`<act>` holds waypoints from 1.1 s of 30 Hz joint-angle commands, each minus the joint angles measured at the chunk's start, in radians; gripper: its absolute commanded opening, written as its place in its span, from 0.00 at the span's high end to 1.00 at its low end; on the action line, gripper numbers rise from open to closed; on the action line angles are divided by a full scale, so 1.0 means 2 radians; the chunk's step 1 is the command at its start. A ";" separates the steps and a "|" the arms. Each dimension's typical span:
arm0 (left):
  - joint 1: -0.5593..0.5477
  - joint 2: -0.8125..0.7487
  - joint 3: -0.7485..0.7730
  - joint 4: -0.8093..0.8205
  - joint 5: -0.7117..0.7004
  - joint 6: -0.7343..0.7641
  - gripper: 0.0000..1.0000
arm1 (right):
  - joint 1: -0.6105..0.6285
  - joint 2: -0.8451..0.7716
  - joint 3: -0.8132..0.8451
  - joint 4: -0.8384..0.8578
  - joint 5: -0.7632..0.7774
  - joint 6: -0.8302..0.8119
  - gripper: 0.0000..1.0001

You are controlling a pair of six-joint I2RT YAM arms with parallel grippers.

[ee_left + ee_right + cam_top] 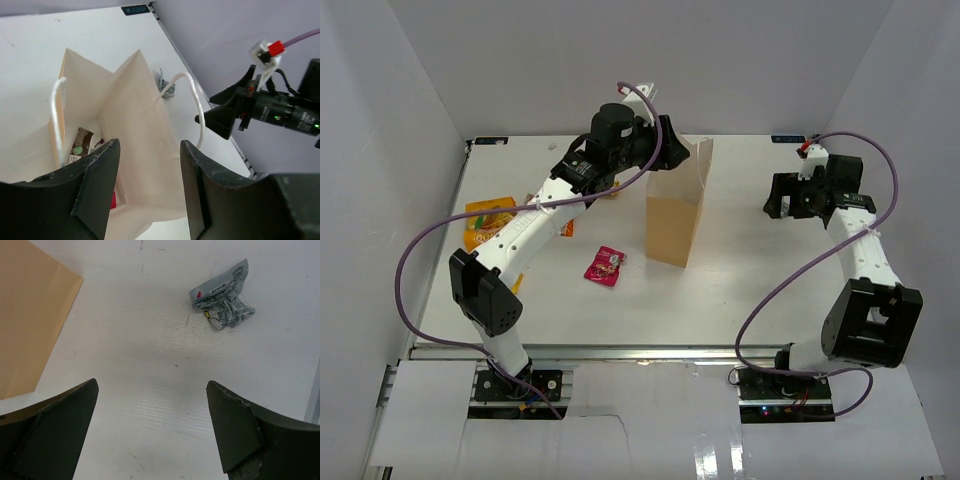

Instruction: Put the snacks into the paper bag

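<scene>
The tan paper bag (672, 222) stands upright mid-table, its mouth open with white loop handles (57, 120). My left gripper (150, 150) hangs over the mouth, open, with nothing between its fingers. Down inside the bag lie a brown packet (81, 145) and a red one (114, 200). A red snack packet (605, 265) lies on the table left of the bag. Orange and yellow packets (488, 222) sit at the far left. A crumpled silver packet (222, 300) lies right of the bag. My right gripper (152, 385) is open above bare table, right of the bag.
White walls enclose the table on the left, back and right. The left arm (535, 225) stretches diagonally over the left half of the table. The bag's side (30, 315) fills the right wrist view's left edge.
</scene>
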 commanded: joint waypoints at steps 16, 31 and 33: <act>-0.005 -0.103 -0.040 0.019 0.007 0.035 0.28 | 0.007 0.260 0.237 -0.071 0.112 -0.073 0.08; -0.005 -0.279 -0.258 0.042 -0.066 -0.004 0.15 | 0.022 0.389 0.335 -0.145 0.085 -0.215 0.08; -0.005 -0.300 -0.285 0.042 -0.066 -0.014 0.15 | 0.021 0.398 0.335 -0.142 0.092 -0.217 0.14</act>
